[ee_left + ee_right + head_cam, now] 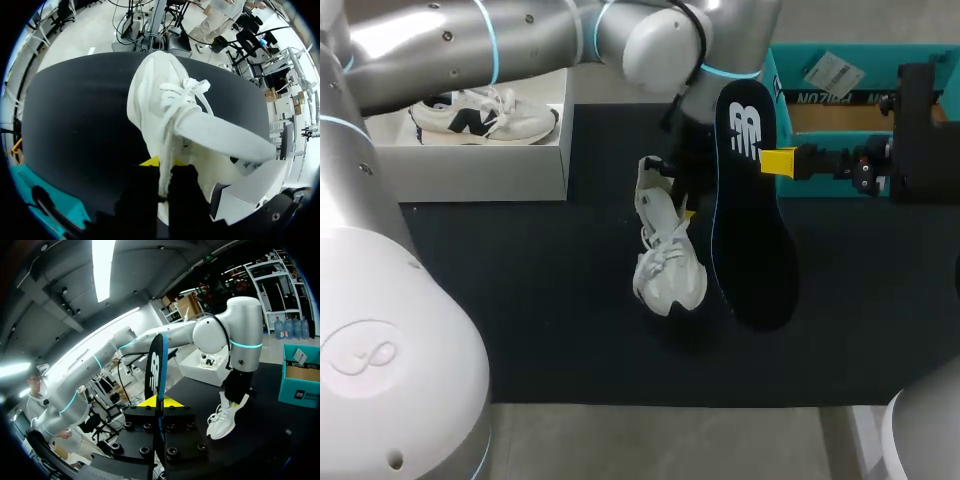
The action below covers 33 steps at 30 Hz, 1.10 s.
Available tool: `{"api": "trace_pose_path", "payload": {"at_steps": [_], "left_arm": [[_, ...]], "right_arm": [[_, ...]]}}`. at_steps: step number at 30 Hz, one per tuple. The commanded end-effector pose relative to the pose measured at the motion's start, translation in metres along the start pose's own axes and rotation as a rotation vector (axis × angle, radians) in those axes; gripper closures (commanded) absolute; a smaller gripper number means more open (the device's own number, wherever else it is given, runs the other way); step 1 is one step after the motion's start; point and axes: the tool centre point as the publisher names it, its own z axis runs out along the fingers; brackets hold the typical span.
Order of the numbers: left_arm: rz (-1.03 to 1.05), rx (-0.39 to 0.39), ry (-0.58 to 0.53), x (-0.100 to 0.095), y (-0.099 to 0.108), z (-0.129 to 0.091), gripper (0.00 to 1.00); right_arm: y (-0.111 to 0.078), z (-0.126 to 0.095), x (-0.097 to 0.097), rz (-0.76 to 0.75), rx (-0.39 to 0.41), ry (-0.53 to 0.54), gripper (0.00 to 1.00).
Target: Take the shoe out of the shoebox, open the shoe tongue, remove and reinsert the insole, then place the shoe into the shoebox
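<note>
Now, seen from the head view, the white shoe is over the middle of the black mat. Its long axis runs 12-to-6, toe toward 6, and the left gripper pinches its heel collar. Just beside it at 3 o'clock, the dark insole also lies 12-to-6, logo end at 12, clamped on its edge in the right gripper. The teal shoebox sits toward 2 o'clock.

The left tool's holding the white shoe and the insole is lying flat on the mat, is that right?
Not quite. The insole is not on the mat: the right tool grips it, as the head view shows. The left tool does hold the white shoe.
</note>
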Motion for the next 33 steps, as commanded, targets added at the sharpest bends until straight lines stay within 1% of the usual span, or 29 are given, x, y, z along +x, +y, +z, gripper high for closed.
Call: {"api": "trace_pose_path", "payload": {"at_steps": [1, 5, 7, 9, 14, 23, 33], "left_arm": [[0.0, -0.028, 0.102, -0.009, 0.008, -0.004, 1.0], [0.003, -0.063, 0.141, -0.009, 0.015, -0.003, 1.0], [0.003, -0.072, 0.136, -0.009, 0.018, -0.002, 1.0], [-0.006, -0.09, 0.165, -0.01, 0.022, 0.002, 1.0], [0.014, -0.104, 0.19, -0.01, 0.024, 0.008, 1.0], [0.01, -0.102, 0.202, -0.01, 0.032, 0.02, 1.0], [0.037, -0.117, 0.235, -0.016, 0.039, 0.036, 1.0]], "right_arm": [[0.0, 0.003, 0.0, 0.001, 0.0, -0.002, 1.0], [0.0, 0.003, 0.0, 0.001, 0.0, -0.002, 1.0], [0.0, 0.003, 0.0, 0.001, 0.0, -0.002, 1.0], [0.0, 0.003, 0.0, 0.001, 0.0, -0.002, 1.0], [0.0, 0.003, 0.0, 0.001, 0.0, -0.002, 1.0], [0.0, 0.003, 0.0, 0.001, 0.0, -0.002, 1.0], [0.0, 0.003, 0.0, 0.001, 0.0, -0.002, 1.0]]}}
